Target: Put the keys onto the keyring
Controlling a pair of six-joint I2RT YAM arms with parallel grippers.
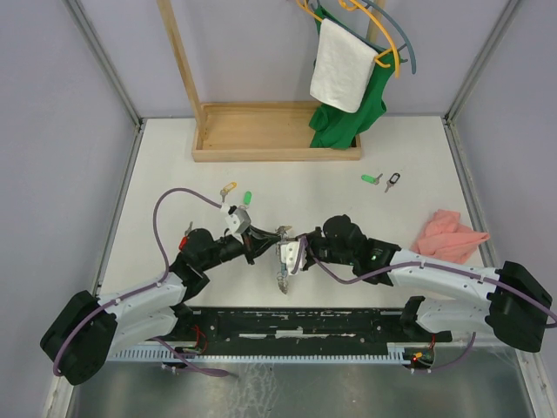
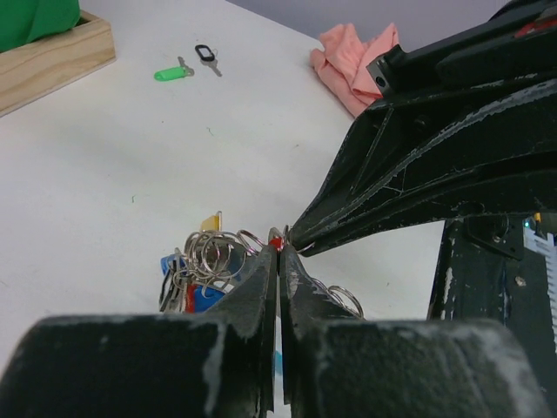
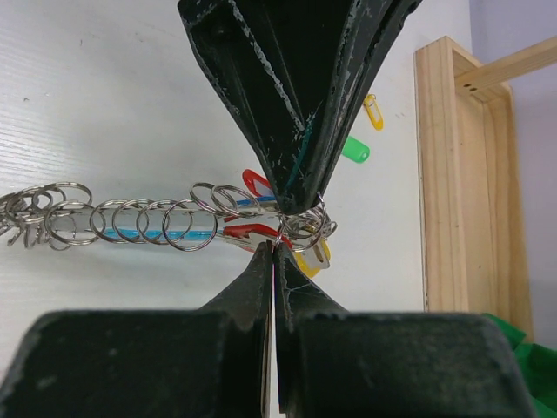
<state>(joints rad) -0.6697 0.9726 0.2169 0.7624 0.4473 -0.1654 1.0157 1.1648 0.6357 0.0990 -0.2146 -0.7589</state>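
While both arms meet nose to nose at about 6 o'clock of table centre, the keyring [image 1: 284, 261] hangs btwn them, coil and key bunch drooping toward the bases. Left gripper [image 2: 278, 251]: jaws squeezed narrow, pinching the ring wire at the very tip. Right gripper [image 3: 274, 254]: same story, jaws all but closed on the coil right beside a red tag [image 3: 251, 233]. Which exact loop each one has, can't tell.

Reads to me as the threading step: pin the coil from both sides, prob. working that red-tagged key along it.

Five loose keys lie on the table: yellow-tag key [image 1: 228, 188] and green-tag key [image 1: 247, 198] at 11 o'clock of the ring, second green-tag key [image 1: 372, 178] plus black-tag key [image 1: 393, 181] at 2 o'clock, red-tag key by the left arm.

Next move, I'd say: one gripper holds the ring, the other lets go and fetches a loose key. Fine alignment req'd, steady wrists.
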